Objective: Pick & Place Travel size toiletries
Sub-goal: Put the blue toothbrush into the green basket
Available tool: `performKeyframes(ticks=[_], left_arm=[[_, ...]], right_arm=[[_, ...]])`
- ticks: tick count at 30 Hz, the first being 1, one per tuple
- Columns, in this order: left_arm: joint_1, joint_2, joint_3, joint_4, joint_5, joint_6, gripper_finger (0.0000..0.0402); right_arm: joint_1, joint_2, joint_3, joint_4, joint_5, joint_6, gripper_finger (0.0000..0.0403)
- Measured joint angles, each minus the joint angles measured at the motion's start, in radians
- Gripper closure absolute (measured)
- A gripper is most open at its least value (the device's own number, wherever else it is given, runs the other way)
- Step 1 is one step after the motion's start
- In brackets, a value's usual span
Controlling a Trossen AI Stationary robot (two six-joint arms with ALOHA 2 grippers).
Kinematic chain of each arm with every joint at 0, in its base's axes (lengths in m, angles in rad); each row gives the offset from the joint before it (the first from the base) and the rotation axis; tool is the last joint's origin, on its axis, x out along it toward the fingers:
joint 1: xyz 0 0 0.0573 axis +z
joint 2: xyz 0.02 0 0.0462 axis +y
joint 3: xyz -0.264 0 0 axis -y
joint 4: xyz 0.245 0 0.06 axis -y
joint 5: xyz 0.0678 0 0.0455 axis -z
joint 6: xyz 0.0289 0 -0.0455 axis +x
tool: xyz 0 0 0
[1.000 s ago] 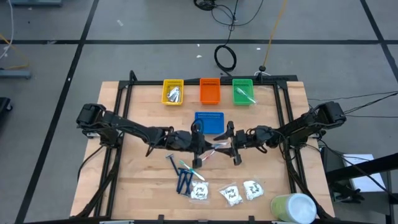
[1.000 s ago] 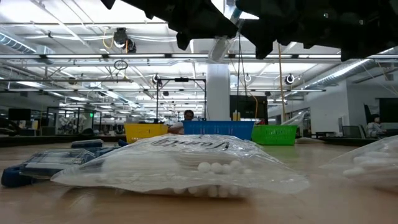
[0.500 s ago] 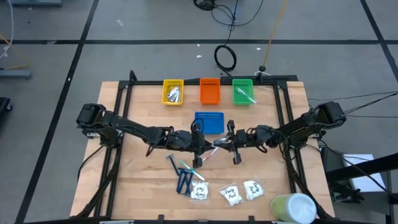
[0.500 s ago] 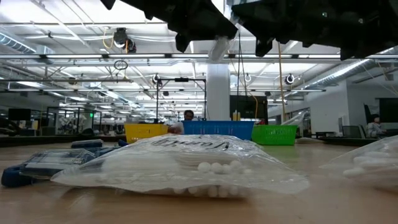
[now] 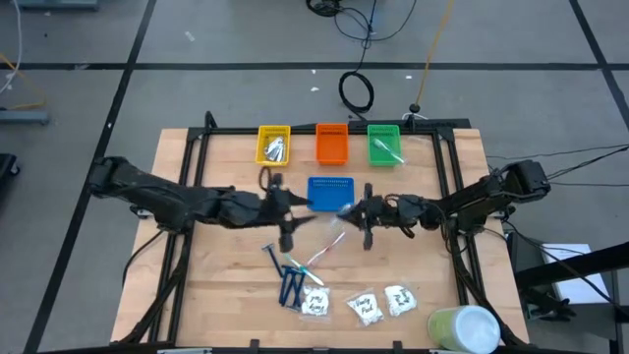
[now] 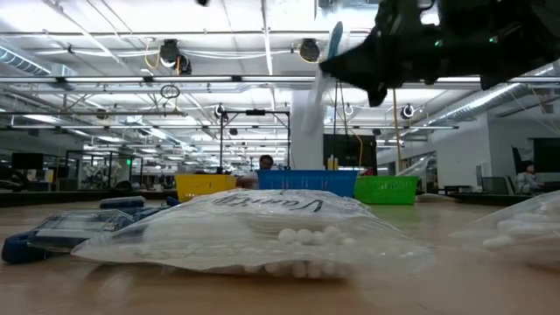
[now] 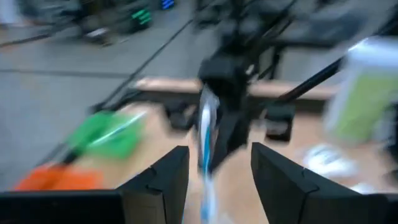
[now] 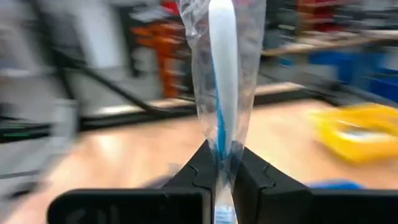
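At the near edge of the wooden table [image 5: 216, 270] stands a big pale green-and-white cylinder [image 5: 464, 328]. Beside it lie three white sachets with dark print [image 5: 362, 306], and just left of them a cluster of dark blue razors [image 5: 289, 285] with one light-blue-and-white stick [image 5: 294, 263] lying near them.

Over the middle of the table, the right gripper [image 5: 365, 213] pinches one end of a wrapped blue-and-white stick [image 5: 332, 242]. In the right wrist view its fingers [image 8: 198, 177] are pressed together on the clear wrapper, with the stick [image 8: 222, 81] standing straight out from them. The left gripper [image 5: 286, 236] hovers just left of that stick, apart from it. Its fingers [image 7: 163, 180] are spread with nothing between them.

Just past the grippers sits a blue tray [image 5: 328, 192]. At the far edge stand a yellow tray [image 5: 273, 146] holding silvery packets [image 5: 276, 149], an orange tray [image 5: 332, 144], and a green tray [image 5: 383, 145] with a pale item inside.
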Motion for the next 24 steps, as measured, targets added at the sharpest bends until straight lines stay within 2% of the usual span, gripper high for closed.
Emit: performKeyframes(ticks=[4, 8, 12, 16, 19, 24], left_arm=[[-0.021, -0.022, -0.001, -0.202, -0.204, -0.056, 0.0237], [-0.011, -0.013, -0.008, -0.375, -0.271, -0.184, 0.0248], [0.006, 0.003, -0.11, -0.382, -0.306, -0.256, 0.0258], [0.038, -0.002, -0.237, -0.287, -0.364, -0.312, 0.0265], [0.077, 0.003, -0.308, -0.24, -0.358, -0.347, 0.0264], [0.121, 0.001, -0.354, -0.228, -0.331, -0.383, 0.0265]], right_arm=[[-0.103, -0.084, 0.0, -0.145, 0.171, -0.055, 0.0389], [-0.279, -0.202, 0.013, -0.308, 0.25, -0.081, 0.0389], [-0.489, -0.26, 0.053, -0.552, 0.242, -0.031, 0.0389], [-0.663, -0.237, 0.065, -0.656, 0.123, 0.031, 0.0389], [-0.744, -0.21, 0.066, -0.673, 0.065, 0.043, 0.0389], [-0.785, -0.199, 0.066, -0.706, 0.062, 0.064, 0.0389]])
